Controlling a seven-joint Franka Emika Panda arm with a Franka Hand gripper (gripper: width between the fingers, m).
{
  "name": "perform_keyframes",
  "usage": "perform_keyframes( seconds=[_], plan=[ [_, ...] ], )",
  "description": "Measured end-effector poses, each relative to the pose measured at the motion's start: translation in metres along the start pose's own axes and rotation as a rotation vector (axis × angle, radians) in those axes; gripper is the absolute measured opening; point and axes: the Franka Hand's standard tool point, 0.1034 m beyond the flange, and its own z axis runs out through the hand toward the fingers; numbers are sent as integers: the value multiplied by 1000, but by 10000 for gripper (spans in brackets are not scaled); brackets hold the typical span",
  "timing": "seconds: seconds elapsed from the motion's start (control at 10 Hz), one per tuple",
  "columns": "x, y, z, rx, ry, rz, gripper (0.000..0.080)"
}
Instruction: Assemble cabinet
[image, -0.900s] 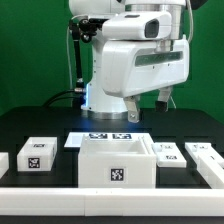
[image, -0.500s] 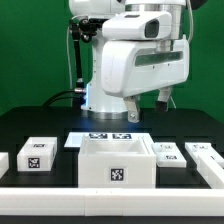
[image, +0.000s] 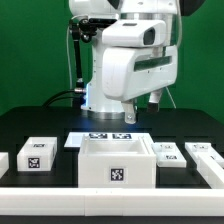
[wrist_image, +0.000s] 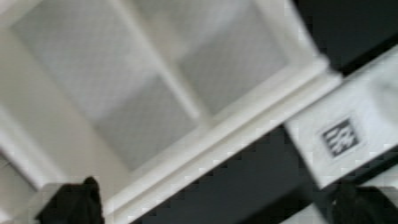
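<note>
- Black counter (image: 30, 125) fills the lower part of the exterior view and carries every loose white part, with a green backdrop behind it.
- White robot arm (image: 130, 60) rises at the far side of the counter. Its bulky upper body leans forward over the middle of the scene.
- White plastic cabinet (image: 117, 160) stands at the front centre of the counter, upright, with its open top facing up. One black-and-white tag sits on its near face.
- In the wrist view the cabinet (wrist_image: 160, 90) is seen from above at a slant. Pale dividers split its inside into compartments, and the ones in view hold nothing.
- Flat marker board (image: 105, 137) lies just behind the cabinet, and a row of its tags shows above the cabinet's back wall.
- One small tagged block (image: 38, 153) rests on the exterior view's left, apart from the cabinet.
- Two more white blocks (image: 168, 152) (image: 207, 153) lie on the exterior view's right, close to each other and near the cabinet's side.
- A white tagged piece (wrist_image: 338, 135) shows beside the cabinet's outer wall in the wrist view; I cannot tell which part it is.
- Dark fingertips (wrist_image: 75, 200) appear in the wrist view, one at each side of the picture. The jaws are spread wide and hold nothing, hanging above the cabinet's edge and the bare counter.
</note>
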Motion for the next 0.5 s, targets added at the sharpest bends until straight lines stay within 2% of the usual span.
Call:
perform_keyframes(
  seconds=[0.1,0.5],
  plan=[
    [-5,-1,3,-3,2,-73,649],
    [-6,0,4,-1,0,-323,649]
  ],
)
